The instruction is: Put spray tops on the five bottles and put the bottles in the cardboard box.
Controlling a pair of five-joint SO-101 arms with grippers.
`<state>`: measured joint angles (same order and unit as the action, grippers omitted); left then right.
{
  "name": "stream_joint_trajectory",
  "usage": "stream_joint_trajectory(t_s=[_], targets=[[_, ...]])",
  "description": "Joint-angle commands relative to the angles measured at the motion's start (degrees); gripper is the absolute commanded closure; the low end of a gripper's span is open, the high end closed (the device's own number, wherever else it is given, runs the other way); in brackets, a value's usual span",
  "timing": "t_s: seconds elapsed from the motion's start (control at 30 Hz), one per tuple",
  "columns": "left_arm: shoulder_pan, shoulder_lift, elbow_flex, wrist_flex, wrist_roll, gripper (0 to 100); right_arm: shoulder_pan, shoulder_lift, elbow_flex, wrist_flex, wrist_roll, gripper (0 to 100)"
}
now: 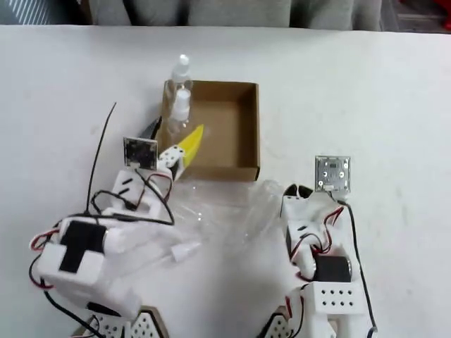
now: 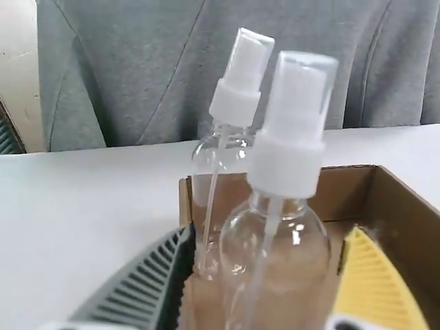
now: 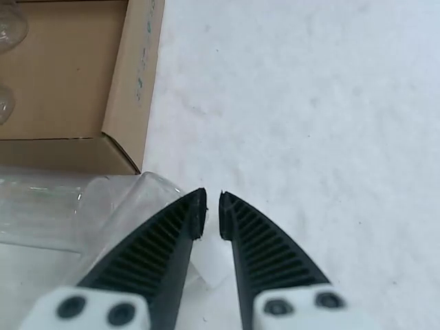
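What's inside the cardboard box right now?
A clear bottle with a spray top and a second bottle next to it stand in one corner, the left claw's yellow finger beside them. Their bases are visible from the right wrist.

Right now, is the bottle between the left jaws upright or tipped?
Upright. The bottle is vertical inside the box, its white spray top pointing up, with the left jaws on either side of it.

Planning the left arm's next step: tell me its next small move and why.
Probably back the left gripper out of the cardboard box: the nearer bottle, spray top on, already stands inside between the spread fingers, beside the farther bottle.
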<state>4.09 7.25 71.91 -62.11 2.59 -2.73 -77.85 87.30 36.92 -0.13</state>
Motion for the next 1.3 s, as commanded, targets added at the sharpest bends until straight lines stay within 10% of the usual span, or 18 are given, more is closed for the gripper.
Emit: stream_joint_trajectory(t_s=[0.0,0.3,0.87,1.27], targets=[[-0.48,-6.99,2.20,0.26,0.62,68,0.48,-0.66,-0.44,0.04,0.09,98.1],[-0.66,-18.95,6.24,12.22,0.53,68,0.48,-0.66,-0.44,0.04,0.09,98.1],[-0.66,-63.52,-2.02,83.69,0.53,68,0.48,-0.66,-0.44,0.04,0.09,98.1],[-9.01,-70.20,-22.95,108.84,0.53,68,0.48,-0.66,0.00,0.04,0.09,98.1]])
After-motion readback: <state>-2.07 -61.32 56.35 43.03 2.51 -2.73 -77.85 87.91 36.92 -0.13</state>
